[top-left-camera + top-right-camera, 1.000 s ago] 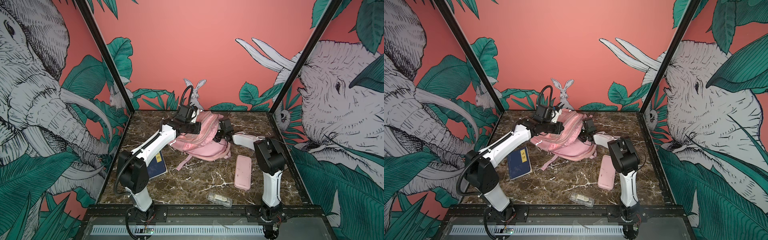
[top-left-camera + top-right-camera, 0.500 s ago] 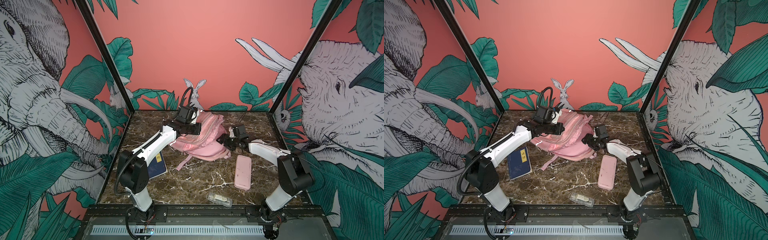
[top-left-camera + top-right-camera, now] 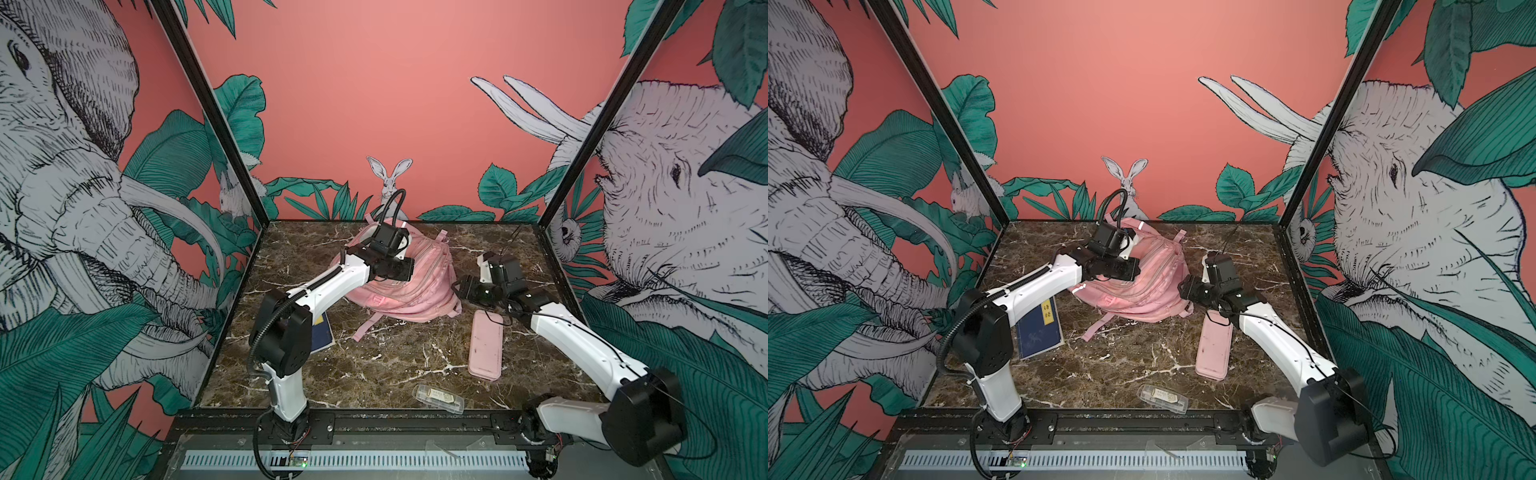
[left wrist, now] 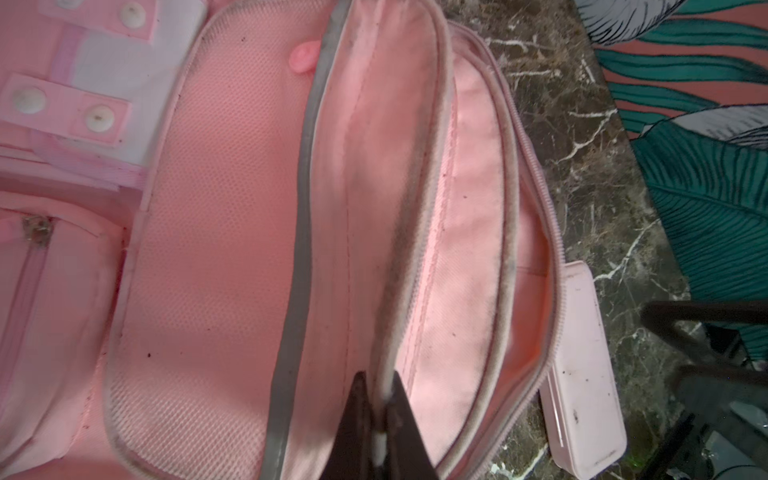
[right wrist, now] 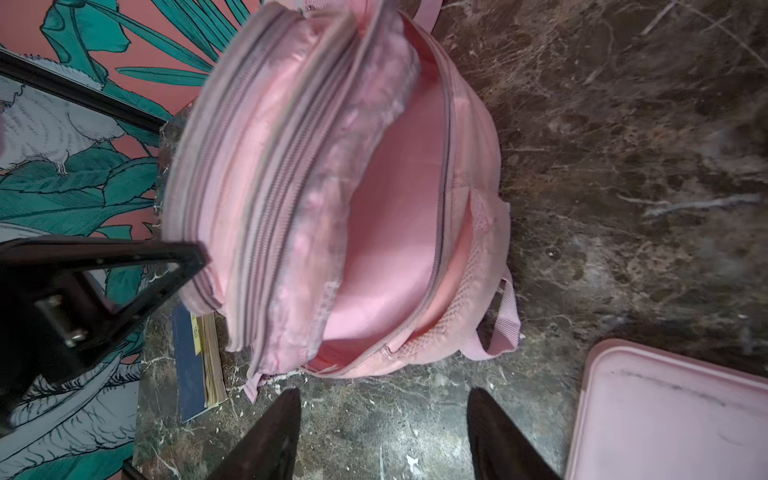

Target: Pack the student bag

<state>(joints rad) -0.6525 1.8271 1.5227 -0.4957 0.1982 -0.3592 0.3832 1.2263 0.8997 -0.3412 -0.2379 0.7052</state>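
Observation:
The student bag [image 3: 409,286] [image 3: 1144,291] is a large pink backpack lying at the back middle of the marble table, its main compartment gaping and empty. My left gripper [image 4: 380,415] is shut on the grey piped rim of that opening and holds the flap up; in both top views it [image 3: 409,268] [image 3: 1136,268] sits on top of the bag. My right gripper [image 5: 382,395] is open and empty, hovering over bare marble just off the bag's right side [image 3: 461,286] [image 3: 1183,286], facing the opening [image 5: 399,232].
A flat pink pencil case [image 3: 485,345] [image 3: 1214,347] [image 5: 673,415] lies right beside the right gripper. A blue book [image 3: 1040,330] [image 5: 193,365] lies left of the bag, partly under the left arm. A clear plastic box [image 3: 437,398] rests near the front edge.
The right arm swung out to the right and its gripper drew back from the bag's opening, jaws narrowing a little. The left gripper kept its hold but moved a little to the right and toward the front.

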